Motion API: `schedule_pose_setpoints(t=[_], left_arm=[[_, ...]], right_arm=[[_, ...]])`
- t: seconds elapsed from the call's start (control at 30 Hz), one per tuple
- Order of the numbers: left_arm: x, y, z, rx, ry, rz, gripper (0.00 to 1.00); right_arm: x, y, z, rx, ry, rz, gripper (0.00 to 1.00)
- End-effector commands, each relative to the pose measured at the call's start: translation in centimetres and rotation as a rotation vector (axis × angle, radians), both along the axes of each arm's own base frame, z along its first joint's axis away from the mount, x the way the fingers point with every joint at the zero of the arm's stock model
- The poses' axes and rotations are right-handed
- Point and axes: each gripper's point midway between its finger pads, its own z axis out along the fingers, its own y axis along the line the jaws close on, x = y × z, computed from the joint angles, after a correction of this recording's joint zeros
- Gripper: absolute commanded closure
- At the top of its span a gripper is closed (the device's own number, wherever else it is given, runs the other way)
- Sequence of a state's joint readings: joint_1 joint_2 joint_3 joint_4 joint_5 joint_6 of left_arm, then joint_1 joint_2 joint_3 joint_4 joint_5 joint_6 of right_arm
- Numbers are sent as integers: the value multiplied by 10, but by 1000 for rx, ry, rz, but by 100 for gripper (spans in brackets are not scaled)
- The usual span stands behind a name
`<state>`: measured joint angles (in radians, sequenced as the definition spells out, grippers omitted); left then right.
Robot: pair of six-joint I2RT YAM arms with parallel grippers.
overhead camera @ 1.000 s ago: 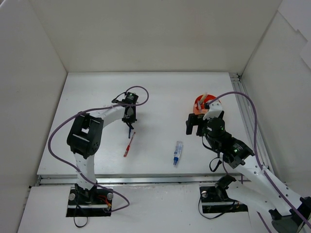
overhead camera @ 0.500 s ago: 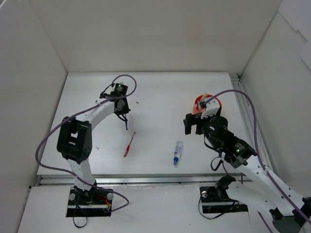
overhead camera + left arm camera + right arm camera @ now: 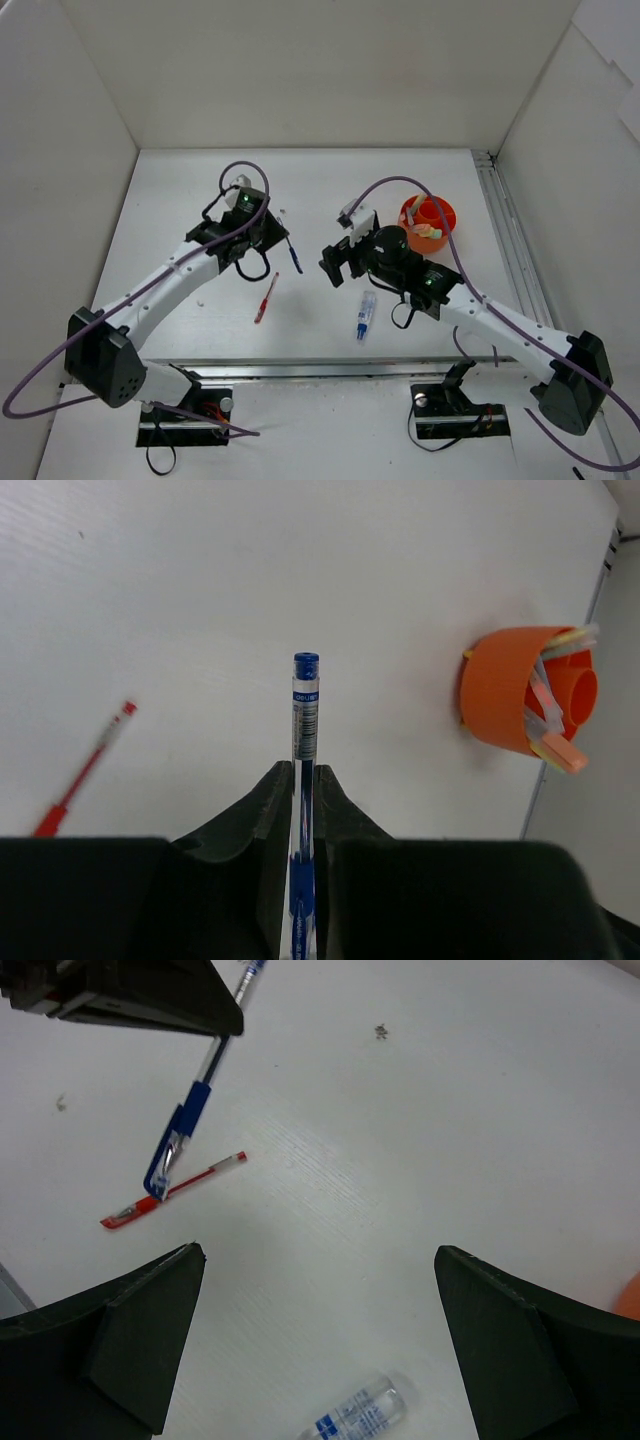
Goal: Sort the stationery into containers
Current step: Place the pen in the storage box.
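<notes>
Currently, the round orange plastic cup (image 3: 500,700) holds several pens; the left gripper (image 3: 305,780) clamps a slim blue pen (image 3: 305,710), the right gripper (image 3: 315,1255) is spread wide and empty, and a thin red pen (image 3: 266,297) and a clear blue-capped marker (image 3: 366,315) lie unsorted.

Left arm (image 3: 165,283): stretched out from the near left, reaching diagonally toward the centre.
Left gripper (image 3: 305,778): clamped tight on a blue pen (image 3: 305,705), which is gripped between the fingers and juts forward.
Right arm (image 3: 500,318): extended leftward from the near right.
Right gripper (image 3: 315,1255): fingers spread wide, nothing held.
</notes>
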<state>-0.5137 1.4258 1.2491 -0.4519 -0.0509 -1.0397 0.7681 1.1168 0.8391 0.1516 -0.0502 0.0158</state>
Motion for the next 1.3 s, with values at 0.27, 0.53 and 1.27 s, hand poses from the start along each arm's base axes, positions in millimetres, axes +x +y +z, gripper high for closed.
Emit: schedule_pose_setpoints(t=[0.27, 0.53, 1.27], left_arm=[[-35, -3, 33, -211, -67, 324, 100], [-39, -19, 39, -251, -78, 331, 100], [-52, -20, 33, -274, -111, 296, 100]], right_arm=[[-10, 48, 25, -1, -211, 169, 2], [-18, 65, 3, -32, -171, 242, 10], [-18, 91, 7, -16, -189, 334, 100]])
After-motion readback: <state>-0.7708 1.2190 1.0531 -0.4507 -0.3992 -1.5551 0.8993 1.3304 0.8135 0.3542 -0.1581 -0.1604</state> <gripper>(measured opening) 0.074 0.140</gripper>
